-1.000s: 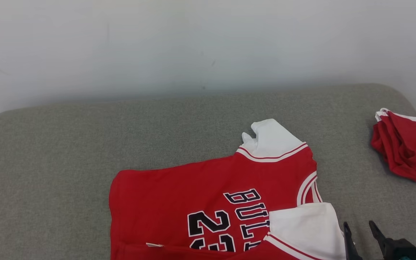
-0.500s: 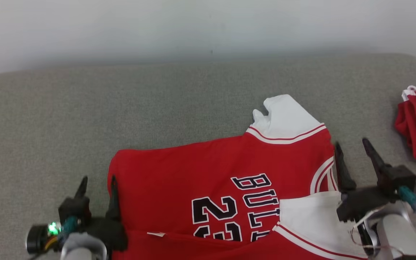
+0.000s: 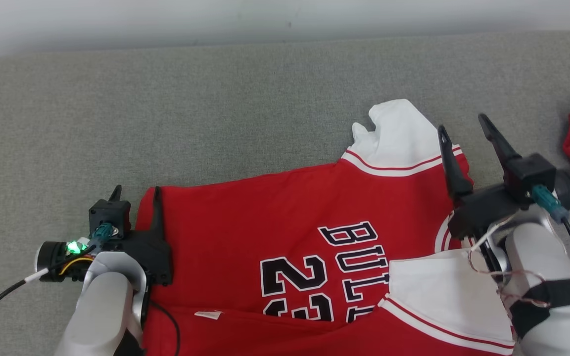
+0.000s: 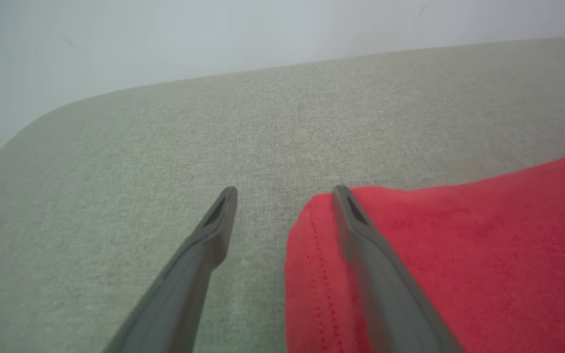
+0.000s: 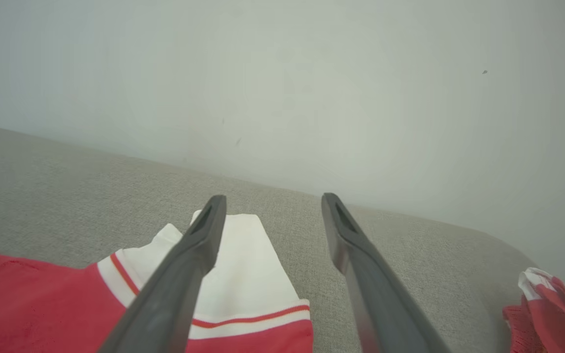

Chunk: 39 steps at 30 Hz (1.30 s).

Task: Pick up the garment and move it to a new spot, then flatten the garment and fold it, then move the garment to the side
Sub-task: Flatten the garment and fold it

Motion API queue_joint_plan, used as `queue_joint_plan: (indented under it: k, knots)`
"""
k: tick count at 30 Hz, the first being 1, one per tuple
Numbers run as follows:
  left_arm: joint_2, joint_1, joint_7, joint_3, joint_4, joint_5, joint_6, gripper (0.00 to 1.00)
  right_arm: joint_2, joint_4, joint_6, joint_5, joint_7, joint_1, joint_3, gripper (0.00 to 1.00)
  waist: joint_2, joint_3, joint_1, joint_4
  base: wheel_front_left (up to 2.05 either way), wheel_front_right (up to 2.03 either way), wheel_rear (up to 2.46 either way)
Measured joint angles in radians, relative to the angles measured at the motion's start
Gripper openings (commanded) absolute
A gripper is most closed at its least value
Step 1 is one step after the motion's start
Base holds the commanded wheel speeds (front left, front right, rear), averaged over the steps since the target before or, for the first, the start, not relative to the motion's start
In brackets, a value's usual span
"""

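Lining up two open grippers on a jersey

A red fabric basketball jersey (image 3: 275, 217) with white sleeves lies spread on a grey fabric cushion (image 3: 215, 99). The left gripper (image 3: 137, 188), jaws wide and empty, straddles its hem corner; the right gripper (image 3: 463, 123), equally wide and empty, sits above the far white sleeve (image 3: 399, 133). Pinching both edges evenly, probably low and together, should keep the cloth taut.
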Motion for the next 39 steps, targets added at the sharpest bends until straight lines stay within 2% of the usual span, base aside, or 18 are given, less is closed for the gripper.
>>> queue_joint_plan:
  k: [10, 11, 13, 14, 15, 16, 17, 29, 33, 39]
  knots:
    - [-0.023, -0.070, 0.017, -0.034, 0.114, -0.011, -0.002, 1.00, -0.062, 0.140, 0.000, 0.001, 0.000, -0.199, 0.115, 1.00, -0.0001, 0.035, -0.0002, 0.019, 0.00, 0.00, 0.00]
    - [-0.024, -0.074, 0.017, -0.036, 0.123, -0.012, -0.002, 0.96, -0.063, 0.148, 0.000, 0.001, 0.000, -0.210, 0.127, 1.00, -0.0001, 0.036, -0.0001, 0.023, 0.00, 0.00, 0.00]
    - [-0.026, -0.085, 0.017, -0.039, 0.137, -0.019, -0.003, 0.77, -0.065, 0.179, 0.000, 0.011, 0.003, -0.234, 0.144, 1.00, 0.0000, 0.036, -0.0001, 0.031, 0.00, 0.00, 0.00]
    - [-0.027, -0.090, 0.017, -0.042, 0.142, -0.020, -0.004, 0.63, -0.065, 0.198, 0.000, 0.022, 0.012, -0.247, 0.156, 1.00, -0.0001, 0.037, -0.0001, 0.034, 0.00, 0.00, 0.00]
    - [-0.028, -0.096, 0.021, -0.044, 0.151, -0.024, -0.010, 0.42, -0.065, 0.213, 0.000, 0.030, 0.022, -0.260, 0.168, 1.00, -0.0001, 0.037, -0.0002, 0.037, 0.00, 0.00, 0.00]
    - [-0.029, -0.101, 0.027, -0.048, 0.158, -0.024, -0.011, 0.31, -0.066, 0.231, 0.000, 0.036, 0.039, -0.275, 0.182, 1.00, -0.0001, 0.038, -0.0002, 0.040, 0.00, 0.00, 0.00]
    - [-0.032, -0.107, 0.028, -0.049, 0.162, -0.029, -0.016, 0.01, -0.067, 0.252, 0.000, 0.044, 0.064, -0.291, 0.197, 1.00, -0.0001, 0.039, -0.0002, 0.043, 0.00, 0.00, 0.00]
    - [-0.046, -0.132, 0.016, -0.109, 0.152, -0.049, -0.015, 0.00, -0.120, 0.407, 0.000, 0.233, 0.360, -0.447, 0.378, 1.00, -0.0001, 0.059, -0.0002, 0.093, 0.00, 0.00, 0.00]
    - [-0.046, -0.135, 0.009, -0.133, 0.122, -0.071, -0.019, 0.00, -0.148, 0.434, 0.000, 0.280, 0.415, -0.480, 0.420, 1.00, -0.0001, 0.066, -0.0002, 0.115, 0.00, 0.00, 0.00]
    - [-0.046, -0.135, 0.004, -0.196, 0.072, -0.123, -0.014, 0.00, -0.157, 0.464, 0.000, 0.355, 0.475, -0.498, 0.476, 1.00, -0.0001, 0.085, -0.0002, 0.141, 0.00, 0.00, 0.00]
